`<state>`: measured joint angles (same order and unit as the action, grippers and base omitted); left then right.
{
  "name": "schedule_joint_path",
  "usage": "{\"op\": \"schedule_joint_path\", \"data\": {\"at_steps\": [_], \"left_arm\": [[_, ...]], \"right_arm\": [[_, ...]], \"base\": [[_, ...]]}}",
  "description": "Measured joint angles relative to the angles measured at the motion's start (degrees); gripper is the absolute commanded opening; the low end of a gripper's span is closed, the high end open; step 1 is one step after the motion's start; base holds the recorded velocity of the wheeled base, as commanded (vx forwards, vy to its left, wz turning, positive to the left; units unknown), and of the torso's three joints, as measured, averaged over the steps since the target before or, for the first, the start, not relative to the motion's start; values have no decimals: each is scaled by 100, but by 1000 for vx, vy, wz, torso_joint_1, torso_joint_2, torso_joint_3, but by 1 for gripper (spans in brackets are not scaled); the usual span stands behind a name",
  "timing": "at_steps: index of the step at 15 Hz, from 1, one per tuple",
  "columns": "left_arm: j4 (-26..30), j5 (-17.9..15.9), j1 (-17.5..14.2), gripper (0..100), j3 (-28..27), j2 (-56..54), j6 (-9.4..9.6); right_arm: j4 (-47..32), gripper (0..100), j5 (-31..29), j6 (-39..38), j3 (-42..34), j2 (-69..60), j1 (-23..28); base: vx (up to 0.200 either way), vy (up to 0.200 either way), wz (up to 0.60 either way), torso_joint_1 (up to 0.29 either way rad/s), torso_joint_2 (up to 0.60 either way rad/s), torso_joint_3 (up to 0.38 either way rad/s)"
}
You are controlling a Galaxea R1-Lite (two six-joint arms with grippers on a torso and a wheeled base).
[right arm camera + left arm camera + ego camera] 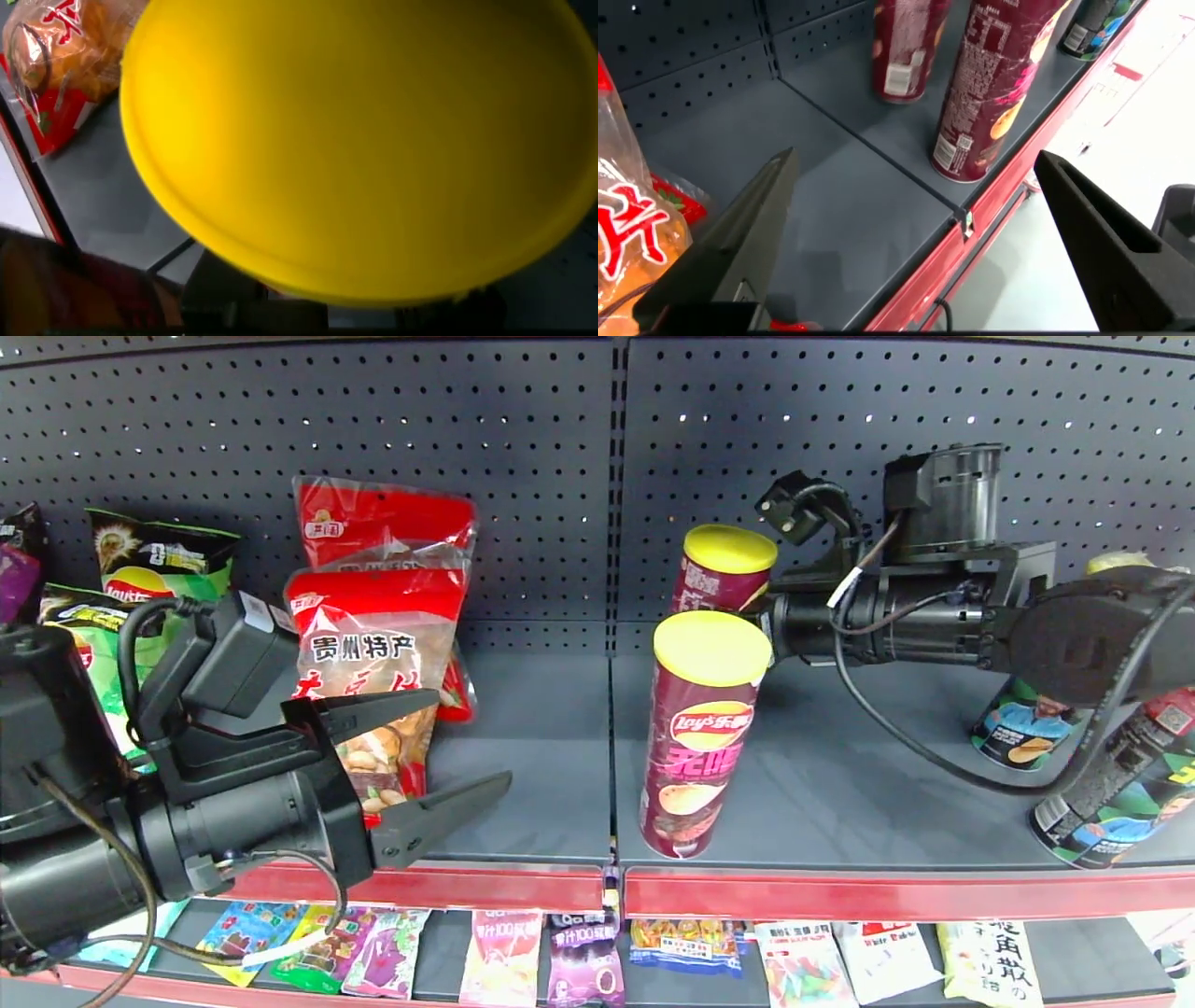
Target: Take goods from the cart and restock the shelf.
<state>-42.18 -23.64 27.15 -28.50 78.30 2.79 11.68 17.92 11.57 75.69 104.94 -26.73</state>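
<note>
On the upper shelf (541,737), two maroon chip cans with yellow lids are right of the middle divider. The near can (702,737) is close to the red front lip, and the far can (724,567) is behind it, towards the pegboard. The right gripper (794,616) comes in from the right at lid height, to the far can. Its fingers are hidden behind the near can's top, so although it is partly closed, I cannot tell whether it is gripping the far can. The right wrist view has a yellow lid (355,140) very close to the camera. The left gripper (471,737) hovers at the shelf's near left edge with its jaws spread wide and nothing in them, just in front of the red peanut bags (373,644). Green crisp bags (154,565) lean at the far left, and darker cans (1022,728) sit at the right. A can of this kind is probably light, with a stiff, smooth cardboard wall. Being tall and narrow, it should tip easily if nudged near the top. The best hold is likely around the mid-body with moderate squeeze, never on the lid, which could pop off.
</note>
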Motion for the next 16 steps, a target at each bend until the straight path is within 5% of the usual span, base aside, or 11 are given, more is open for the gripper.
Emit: {"op": "schedule_joint_path", "data": {"at_steps": [13,14,16], "left_arm": [[11,-1,9,100,-10,44,2],[11,-1,9,100,-10,45,2],[11,-1,11,100,-10,52,5]], "right_arm": [[0,0,115,-22,289,402,-2],[6,100,115,-20,272,399,-2],[4,100,115,-22,256,388,-5]], "base": [[0,0,0,0,0,0],[0,0,0,0,0,0],[0,0,0,0,0,0]]}}
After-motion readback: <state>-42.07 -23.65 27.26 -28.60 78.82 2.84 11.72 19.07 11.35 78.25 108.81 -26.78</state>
